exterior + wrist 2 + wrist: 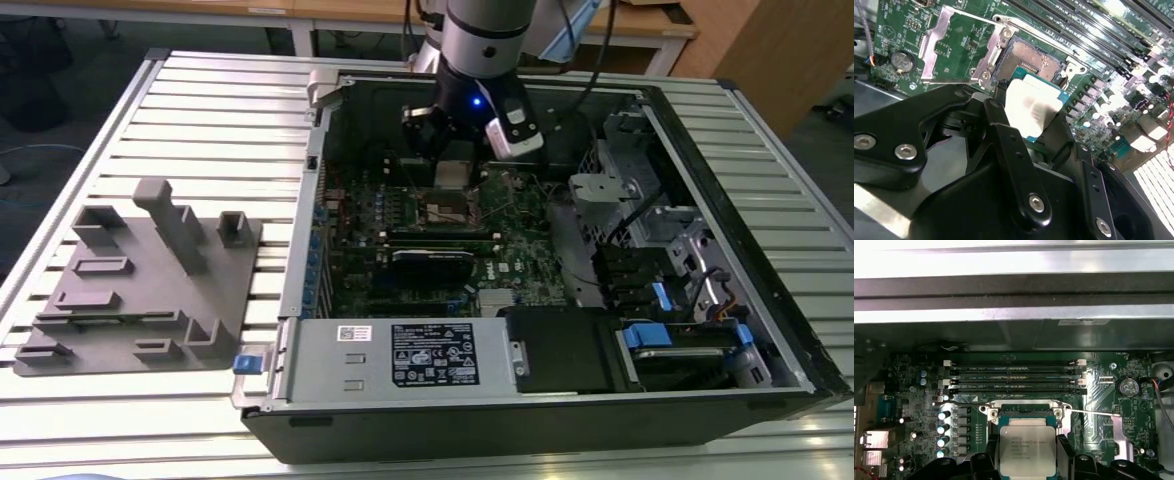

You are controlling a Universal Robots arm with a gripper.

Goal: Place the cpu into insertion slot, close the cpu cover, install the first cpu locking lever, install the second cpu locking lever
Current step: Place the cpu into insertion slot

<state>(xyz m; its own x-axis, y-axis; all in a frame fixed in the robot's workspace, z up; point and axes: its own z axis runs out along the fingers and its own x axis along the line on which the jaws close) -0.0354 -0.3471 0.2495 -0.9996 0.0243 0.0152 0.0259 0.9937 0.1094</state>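
The hand (pixel 1027 463) grips the cpu (pixel 1027 440) by its edges just above the open insertion slot (pixel 1029 57)

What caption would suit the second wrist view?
Gripper holds the cpu over the open insertion slot, cpu cover flipped aside.

The cpu's (pixel 1027 450) metal top is showing a dull, smooth silver-grey. The hand (pixel 1026 459) is looking like matt black metal with shiny screw heads. The cpu cover (pixel 994 50) is gleaming as thin bare metal. The table's (pixel 214 90) ribbed metal slats are shining softly, and the grey fixture (pixel 147 290) is looking like matt plastic.
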